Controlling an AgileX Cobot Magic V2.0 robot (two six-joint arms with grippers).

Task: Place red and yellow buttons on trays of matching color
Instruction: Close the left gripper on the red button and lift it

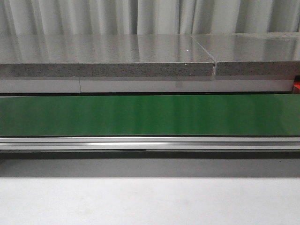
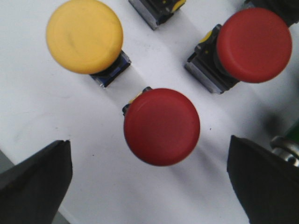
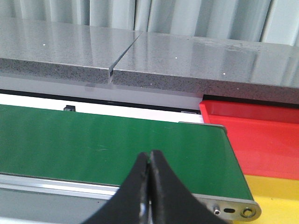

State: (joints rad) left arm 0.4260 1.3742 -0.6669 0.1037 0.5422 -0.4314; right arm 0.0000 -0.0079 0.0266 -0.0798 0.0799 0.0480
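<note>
The left pincer [image 2: 149, 186] hung spread wide above the white table [image 2: 56, 116], its 2 dark fingers [image 2: 35, 179] well apart and pinching nothing. A red button [image 2: 161, 126] sat between them, slightly ahead of the tips, cap up and seen from straight above, so the move in hand looked like a plain descent and a close around the round cap. The cap showed no long axis; only its dark base peeked out at one edge.

The neighbours stood near. A yellow button [image 2: 85, 36] lay further ahead and to one side, and a second red button [image 2: 254, 44] to the other side. Part of another button base [image 2: 156, 11] showed at the frame edge. Neither neighbour touched the centred button, though a finger could brush one if the descent drifted.

The right pincer [image 3: 149, 186] was pressed together and empty, hovering by the green conveyor belt [image 3: 107, 144]. Beside the belt's end lay the red tray [image 3: 261, 135] and, next to it, the yellow tray [image 3: 275, 196]. The left arm was plainly the nearer to the buttons.
</note>
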